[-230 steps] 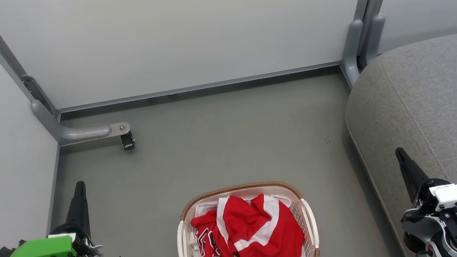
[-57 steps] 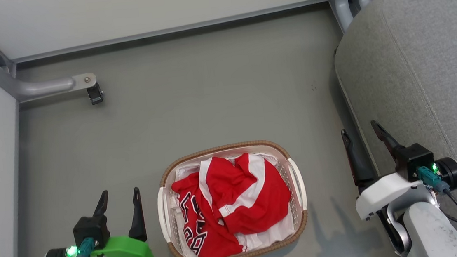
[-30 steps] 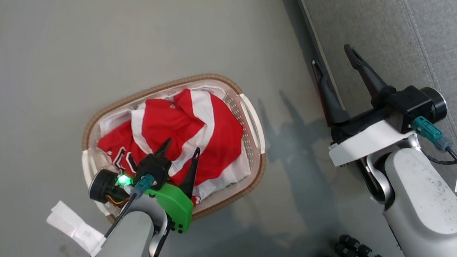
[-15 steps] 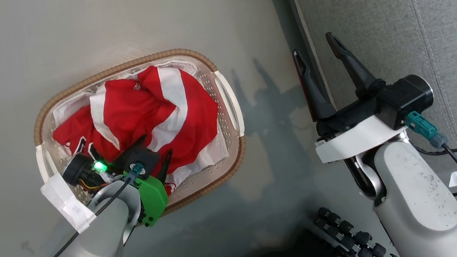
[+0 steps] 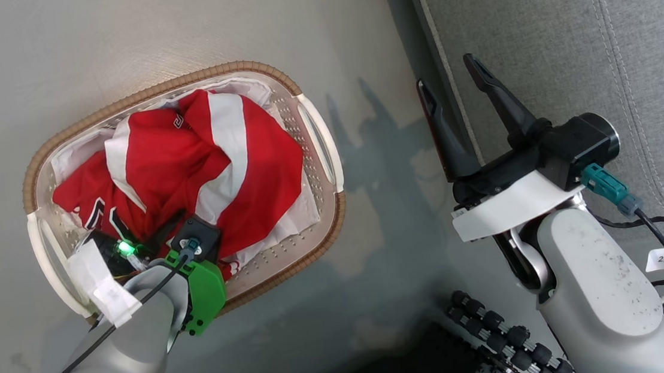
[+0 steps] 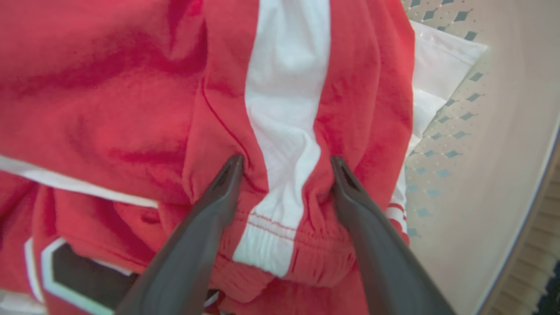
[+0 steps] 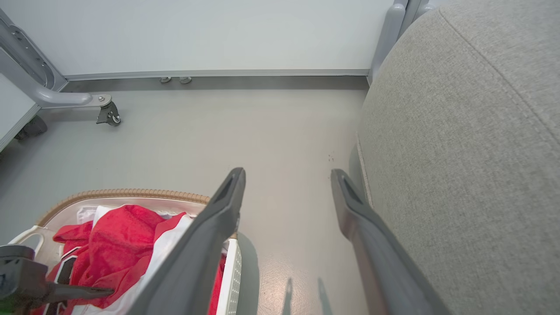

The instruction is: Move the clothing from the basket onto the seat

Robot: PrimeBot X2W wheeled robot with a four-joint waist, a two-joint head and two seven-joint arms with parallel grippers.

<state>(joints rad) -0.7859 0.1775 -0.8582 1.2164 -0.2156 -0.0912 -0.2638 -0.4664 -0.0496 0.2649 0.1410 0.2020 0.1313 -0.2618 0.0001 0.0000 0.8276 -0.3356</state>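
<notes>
Seat: the large grey fabric-upholstered sofa cushion with stitched seams (image 5: 565, 40) is found at the robot's right; no garment is seen on the part in view.
Floor: the smooth grey floor (image 5: 114, 37) is what the basket is set on, near the seat but apart from it.
Basket: the oval white perforated plastic laundry basket with a brown woven-look rim (image 5: 322, 142) is placed ahead of the left arm.
Clothing: the crumpled red sports jersey garments with white stripes and black-and-white lettering (image 5: 174, 164) are heaped inside the basket; none has been lifted out.
Liner: a plain white sheet (image 6: 442, 57) is laid under the garments, against the basket's perforated wall.
Right end effector: the right end effector (image 5: 445, 73) is held with its dark fingers apart and empty, above the floor just beside the seat's edge.
Left end effector: the left end effector (image 6: 286, 162) is lowered into the heap, fingers apart, a fold with a white stripe caught between them and both tips pressed into the red fabric; nothing is clamped yet.
Step in hand: the first grasp of the clothing is judged to be under way.
Next move: the fingers need to be brought together on the fold, clear of the liner, before the garment is raised over the rim and carried right to the seat.
</notes>
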